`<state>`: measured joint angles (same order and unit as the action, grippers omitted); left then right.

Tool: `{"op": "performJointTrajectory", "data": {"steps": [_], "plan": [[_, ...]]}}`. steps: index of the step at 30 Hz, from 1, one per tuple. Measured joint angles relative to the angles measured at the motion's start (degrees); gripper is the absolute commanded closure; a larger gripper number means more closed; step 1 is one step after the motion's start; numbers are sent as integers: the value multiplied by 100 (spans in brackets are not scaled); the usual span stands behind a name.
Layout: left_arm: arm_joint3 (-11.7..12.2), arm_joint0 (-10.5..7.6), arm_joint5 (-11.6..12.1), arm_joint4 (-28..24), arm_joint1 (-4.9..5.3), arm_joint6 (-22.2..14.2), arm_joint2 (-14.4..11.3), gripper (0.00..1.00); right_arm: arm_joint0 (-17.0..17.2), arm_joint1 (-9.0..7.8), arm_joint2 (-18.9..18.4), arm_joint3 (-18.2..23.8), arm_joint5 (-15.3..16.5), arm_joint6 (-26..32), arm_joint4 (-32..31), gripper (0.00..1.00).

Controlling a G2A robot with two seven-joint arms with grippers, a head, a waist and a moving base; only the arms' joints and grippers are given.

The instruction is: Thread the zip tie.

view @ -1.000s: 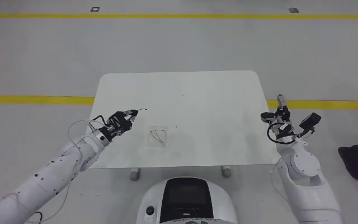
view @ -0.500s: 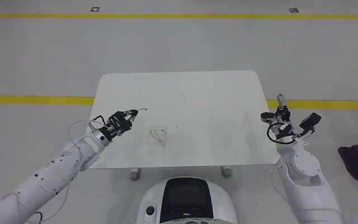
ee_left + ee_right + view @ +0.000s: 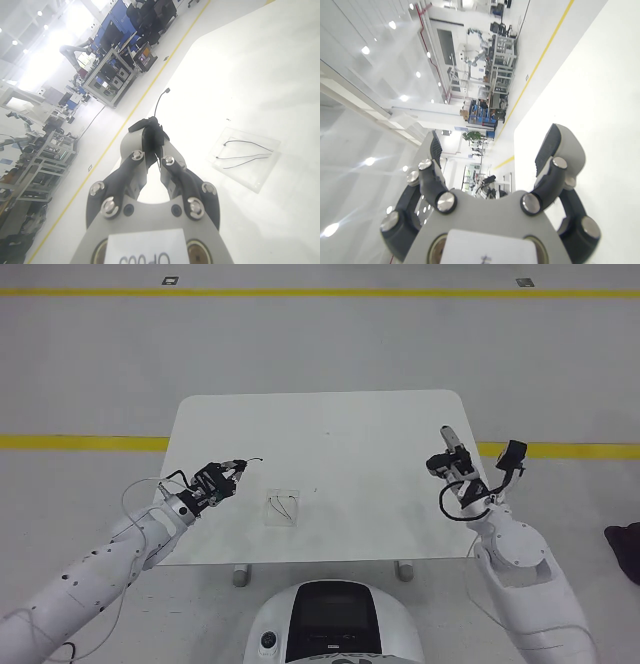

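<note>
you've got the left claw (image 3: 153,126) clenched on a zip tie (image 3: 158,105) over the table (image 3: 350,434) at its left side, the tie's head poking past the tips, while spare ties (image 3: 240,157) lie in the clear tray (image 3: 252,183) and your right claw (image 3: 492,141) hangs released at the right side.

Black zip tie (image 3: 160,102), white table (image 3: 350,434), yellow floor line (image 3: 300,292)
</note>
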<state>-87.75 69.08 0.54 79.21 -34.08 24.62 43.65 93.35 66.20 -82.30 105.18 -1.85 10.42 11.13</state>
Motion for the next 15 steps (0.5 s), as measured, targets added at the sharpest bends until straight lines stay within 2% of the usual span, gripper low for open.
{"op": "performJointTrajectory", "data": {"steps": [3, 15], "plan": [[0, 0, 0, 0, 0, 0, 0, 100, -193, 22, 292, -93, -165, 68, -299, 0], [0, 0, 0, 0, 0, 0, 0, 100, -206, 24, 307, -92, -158, 72, -294, 0]]}}
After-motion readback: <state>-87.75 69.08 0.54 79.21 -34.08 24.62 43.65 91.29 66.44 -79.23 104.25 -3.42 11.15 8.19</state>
